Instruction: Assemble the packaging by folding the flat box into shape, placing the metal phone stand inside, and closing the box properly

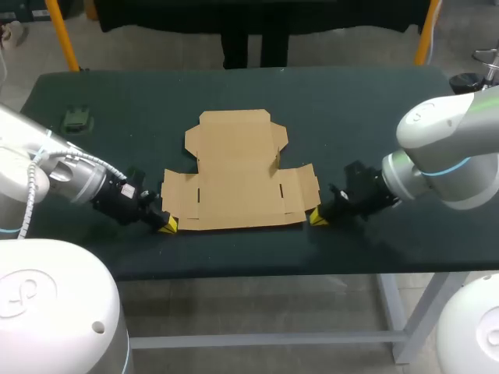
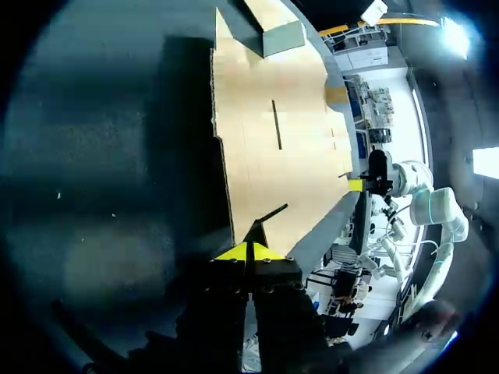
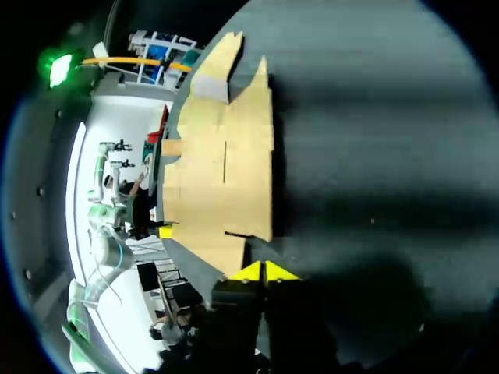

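The flat brown cardboard box (image 1: pixel 238 175) lies unfolded in the middle of the dark table, one small flap standing up near its right side. My left gripper (image 1: pixel 168 226) is shut, its yellow tips low at the box's front left corner (image 2: pixel 234 234). My right gripper (image 1: pixel 317 219) is shut too, its tips at the front right corner (image 3: pixel 248 245). Both grippers seem to hold the cardboard. In the left wrist view the left gripper (image 2: pixel 249 252) points along the box's left side, with the right gripper (image 2: pixel 355 185) off to the right. A small dark metal object (image 1: pixel 77 118), seemingly the phone stand, rests far left at the back.
The table's front edge (image 1: pixel 249 269) runs close in front of both grippers. Bare dark tabletop (image 1: pixel 374 117) surrounds the box on the other sides.
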`<state>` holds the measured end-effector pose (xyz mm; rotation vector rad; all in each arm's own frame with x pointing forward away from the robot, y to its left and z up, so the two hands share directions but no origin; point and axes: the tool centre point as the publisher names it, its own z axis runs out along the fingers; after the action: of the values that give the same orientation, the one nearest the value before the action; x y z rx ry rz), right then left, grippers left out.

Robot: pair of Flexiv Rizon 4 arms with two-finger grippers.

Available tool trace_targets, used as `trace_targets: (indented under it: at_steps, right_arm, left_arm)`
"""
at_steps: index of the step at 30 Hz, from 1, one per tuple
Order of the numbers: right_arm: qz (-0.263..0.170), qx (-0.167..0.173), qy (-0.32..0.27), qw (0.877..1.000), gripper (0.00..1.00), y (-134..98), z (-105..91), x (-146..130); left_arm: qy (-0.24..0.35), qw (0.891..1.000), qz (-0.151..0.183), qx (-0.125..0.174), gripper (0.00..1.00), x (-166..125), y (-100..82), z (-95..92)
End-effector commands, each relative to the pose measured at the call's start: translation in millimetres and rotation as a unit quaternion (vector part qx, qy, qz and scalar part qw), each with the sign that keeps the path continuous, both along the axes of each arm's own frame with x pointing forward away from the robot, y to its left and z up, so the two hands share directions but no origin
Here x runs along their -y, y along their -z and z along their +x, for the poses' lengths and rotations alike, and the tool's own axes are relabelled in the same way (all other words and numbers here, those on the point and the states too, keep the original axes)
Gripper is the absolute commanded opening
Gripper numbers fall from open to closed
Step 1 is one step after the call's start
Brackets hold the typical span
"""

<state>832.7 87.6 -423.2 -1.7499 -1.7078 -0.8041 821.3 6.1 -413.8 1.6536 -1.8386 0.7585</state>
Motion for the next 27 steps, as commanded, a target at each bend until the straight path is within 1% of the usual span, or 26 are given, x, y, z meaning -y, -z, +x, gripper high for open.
trace_targets:
  at_steps: [1,20,27]
  right_arm:
    - [0.010,-0.001,-0.003,1.000,0.00,1.7,-0.2,0.6]
    - [0.016,-0.005,-0.016,1.000,0.00,-1.9,8.2,-12.9]
    - [0.014,-0.004,-0.019,1.000,0.00,-4.4,9.2,-15.3]
  left_arm:
    - [0.002,1.000,0.001,-0.002,0.00,0.9,1.8,1.3]
    - [0.012,1.000,0.002,0.000,0.00,3.7,-0.2,1.2]
    - [0.021,1.000,0.006,0.005,0.00,7.2,-5.2,2.5]
